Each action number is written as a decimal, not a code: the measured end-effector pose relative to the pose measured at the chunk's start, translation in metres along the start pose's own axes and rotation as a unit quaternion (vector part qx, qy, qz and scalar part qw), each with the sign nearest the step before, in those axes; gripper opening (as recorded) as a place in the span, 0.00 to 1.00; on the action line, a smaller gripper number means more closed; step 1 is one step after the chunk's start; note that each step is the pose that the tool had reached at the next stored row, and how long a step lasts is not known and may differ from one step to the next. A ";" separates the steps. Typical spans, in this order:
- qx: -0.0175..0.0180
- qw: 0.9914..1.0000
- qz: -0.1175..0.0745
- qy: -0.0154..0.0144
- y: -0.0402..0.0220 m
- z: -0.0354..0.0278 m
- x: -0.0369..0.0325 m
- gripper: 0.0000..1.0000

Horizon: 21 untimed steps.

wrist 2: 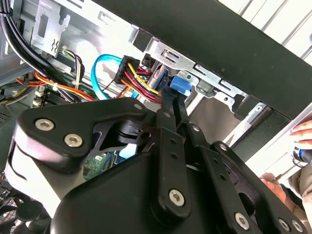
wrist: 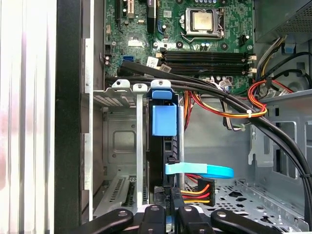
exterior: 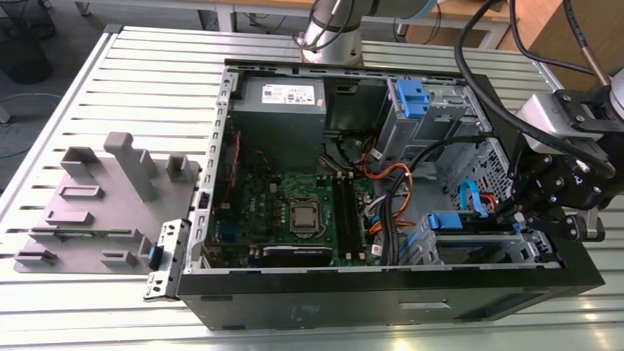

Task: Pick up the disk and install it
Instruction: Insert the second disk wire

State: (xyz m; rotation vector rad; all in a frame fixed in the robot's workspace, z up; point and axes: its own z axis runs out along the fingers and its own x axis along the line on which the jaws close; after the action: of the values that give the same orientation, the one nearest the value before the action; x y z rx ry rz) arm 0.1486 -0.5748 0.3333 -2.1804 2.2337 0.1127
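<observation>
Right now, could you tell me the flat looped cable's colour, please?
The flat cable is light blue, clearest in the first wrist view.

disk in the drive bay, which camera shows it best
The first wrist view: the disk stands edge-on in the bay, blue tab toward the camera, the gripper at its cable end. In the exterior view its blue tab peeks from the bay beside cables. In the second wrist view the gripper's links hide most of it.

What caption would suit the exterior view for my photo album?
Gripper at the blue-railed disk in the drive cage of an open computer case on a slatted table.
</observation>
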 end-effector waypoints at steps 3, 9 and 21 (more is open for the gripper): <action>0.000 1.000 0.000 0.000 0.0000 0.0000 0.0000 0.16; 0.000 1.000 -0.001 0.000 0.0001 -0.0017 -0.0001 0.16; -0.001 1.000 -0.016 0.000 0.0029 -0.0026 -0.0019 0.16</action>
State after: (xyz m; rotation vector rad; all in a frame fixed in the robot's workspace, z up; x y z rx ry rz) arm 0.1459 -0.5730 0.3362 -2.2168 2.1978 0.1148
